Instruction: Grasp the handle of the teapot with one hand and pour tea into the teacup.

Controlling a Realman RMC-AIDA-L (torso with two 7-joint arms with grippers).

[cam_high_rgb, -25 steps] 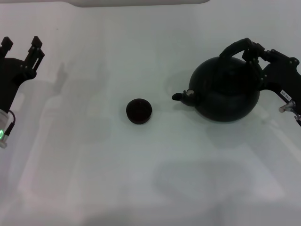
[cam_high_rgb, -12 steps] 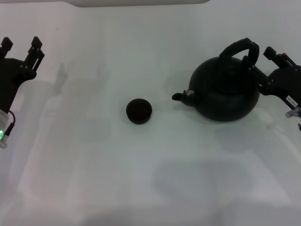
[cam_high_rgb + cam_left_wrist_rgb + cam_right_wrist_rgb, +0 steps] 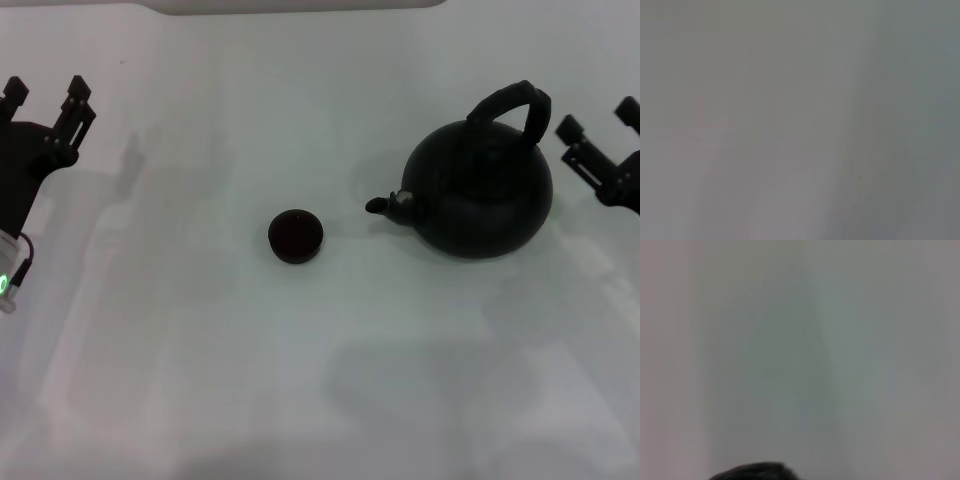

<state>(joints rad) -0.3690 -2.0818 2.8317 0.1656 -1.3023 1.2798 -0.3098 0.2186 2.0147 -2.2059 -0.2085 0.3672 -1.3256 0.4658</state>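
1. The right gripper point(image 3: 600, 140) hangs with fingers apart and empty just beside the handle point(image 3: 515, 105) — the arch lies toward the robot's left of it, running roughly toward the gripper.
2. The teacup point(image 3: 295, 236), nearest the robot, faces the spout of the teapot point(image 3: 480, 195).
3. The left gripper point(image 3: 45, 100) — spread, idle — sits well apart at far left.
4. One teapot, one teacup.

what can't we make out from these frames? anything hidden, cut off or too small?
- Tea level in the teacup: head view, interior reads only as dark.
- Teapot contents: head view, closed black body hides them.
- Right gripper: head view, wrist and arm cut off by the edge.
- Left gripper: head view, arm partly cut off by the edge.
- Dark shape: right wrist view, only a blurred sliver, unidentifiable.
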